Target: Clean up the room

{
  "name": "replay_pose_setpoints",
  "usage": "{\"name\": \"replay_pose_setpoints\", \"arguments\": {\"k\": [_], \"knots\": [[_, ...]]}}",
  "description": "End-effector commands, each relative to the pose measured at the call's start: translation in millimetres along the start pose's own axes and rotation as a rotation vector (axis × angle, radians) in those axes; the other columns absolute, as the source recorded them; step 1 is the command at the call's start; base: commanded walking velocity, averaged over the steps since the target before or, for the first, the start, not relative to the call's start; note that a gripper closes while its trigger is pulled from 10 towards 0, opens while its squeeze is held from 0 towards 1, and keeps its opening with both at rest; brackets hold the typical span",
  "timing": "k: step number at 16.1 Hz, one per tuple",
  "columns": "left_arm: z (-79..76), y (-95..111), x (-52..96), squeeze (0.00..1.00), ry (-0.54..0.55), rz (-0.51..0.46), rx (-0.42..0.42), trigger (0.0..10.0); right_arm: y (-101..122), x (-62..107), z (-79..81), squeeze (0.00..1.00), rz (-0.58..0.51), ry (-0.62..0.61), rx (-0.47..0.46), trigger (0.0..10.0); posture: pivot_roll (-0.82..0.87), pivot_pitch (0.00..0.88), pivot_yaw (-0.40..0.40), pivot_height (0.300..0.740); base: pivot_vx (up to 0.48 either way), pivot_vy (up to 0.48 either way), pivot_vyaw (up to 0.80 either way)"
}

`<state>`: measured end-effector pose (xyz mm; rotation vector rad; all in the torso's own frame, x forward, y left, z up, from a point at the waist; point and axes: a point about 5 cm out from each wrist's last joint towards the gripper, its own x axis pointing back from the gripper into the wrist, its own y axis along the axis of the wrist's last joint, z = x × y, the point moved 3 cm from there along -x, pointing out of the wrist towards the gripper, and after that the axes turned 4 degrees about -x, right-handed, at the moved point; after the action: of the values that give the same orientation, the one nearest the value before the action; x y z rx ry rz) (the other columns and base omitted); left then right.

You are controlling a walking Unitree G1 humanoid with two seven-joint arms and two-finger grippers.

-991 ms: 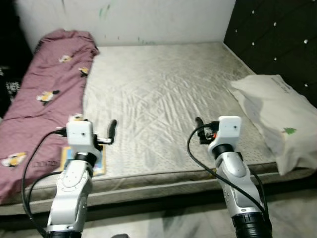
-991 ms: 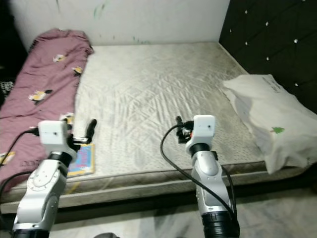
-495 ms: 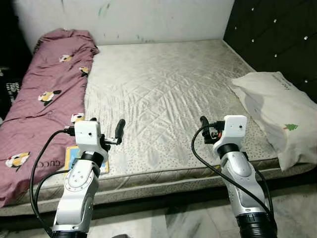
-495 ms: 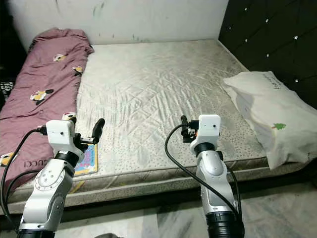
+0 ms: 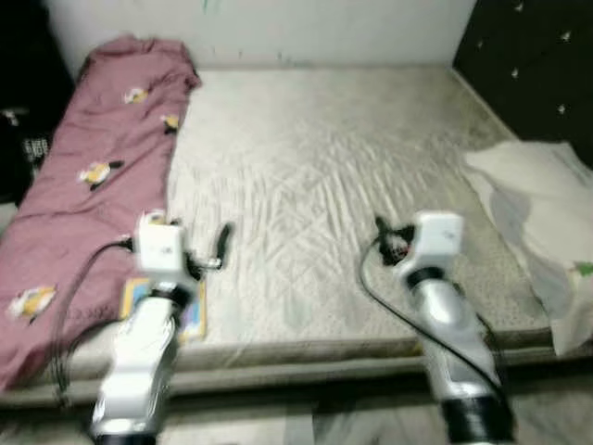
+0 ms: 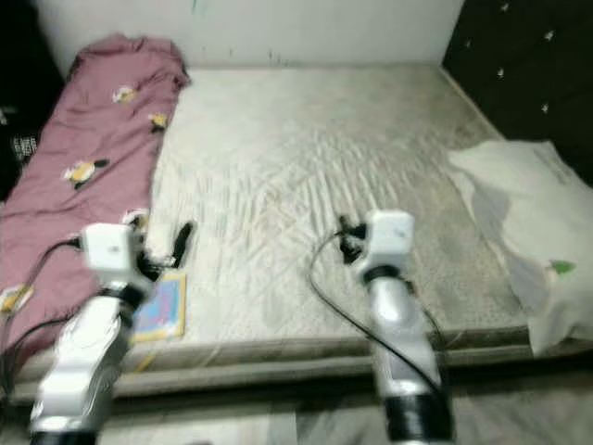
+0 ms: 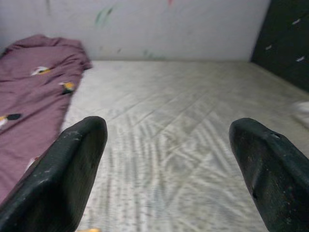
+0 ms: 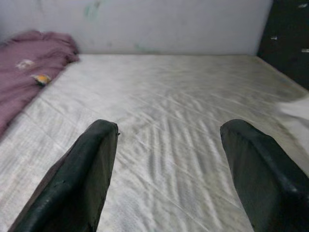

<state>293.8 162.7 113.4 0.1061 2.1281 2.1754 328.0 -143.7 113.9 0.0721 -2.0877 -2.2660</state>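
A bare mattress [image 5: 315,167] lies before me, with a maroon blanket [image 5: 102,167] bunched along its left side. A white pillow [image 5: 547,204] rests at its right edge. A small colourful book [image 5: 190,311] lies near the front left edge. My left gripper [image 7: 166,159] is held above the front left of the mattress, open and empty. My right gripper [image 8: 169,159] hovers over the front right part, open and empty as well. The eye views are blurred.
A dark tufted headboard [image 5: 528,74] stands to the right of the bed and a pale wall [image 5: 278,28] runs behind it. A strip of tiled floor [image 5: 306,426] shows in front of the mattress edge.
The whole picture has shifted right and blurred, so the camera moved. Both arms keep the same raised pose with open fingers.
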Motion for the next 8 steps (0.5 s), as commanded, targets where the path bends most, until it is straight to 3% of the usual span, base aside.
{"name": "replay_pose_setpoints", "arguments": {"k": [1, 2, 7, 8], "knots": [[-8.9, 6.8, -3.1, 0.0, -0.027, -0.027, 0.009, 10.0, 0.6, 2.9, -14.8, 0.0, 0.0, -0.041, 0.018, 10.0, -0.02, 0.0, 0.01, 0.74, 0.356, 0.0, 0.0], [-9.1, 6.4, -3.1, 0.0, -0.027, -0.024, 0.011, 10.0, 0.5, 3.0, -14.9, 0.0, 0.001, -0.042, 0.018, 10.0, -0.02, 0.0, 0.008, 0.74, 0.322, 0.0, 0.0], [-7.8, 3.1, -3.9, 0.0, -0.017, -0.001, 0.007, 10.0, -0.7, 2.4, -15.0, 0.0, 0.006, -0.045, 0.016, 10.0, -0.01, 0.016, 0.009, 0.74, 0.0, 0.0, 0.0], [-7.3, 2.5, -4.3, 0.0, -0.014, 0.005, 0.006, 10.0, -0.5, 2.0, -15.0, 0.0, 0.005, -0.046, 0.016, 10.0, -0.01, 0.018, 0.011, 0.74, 0.0, 0.469, 0.0]]}}
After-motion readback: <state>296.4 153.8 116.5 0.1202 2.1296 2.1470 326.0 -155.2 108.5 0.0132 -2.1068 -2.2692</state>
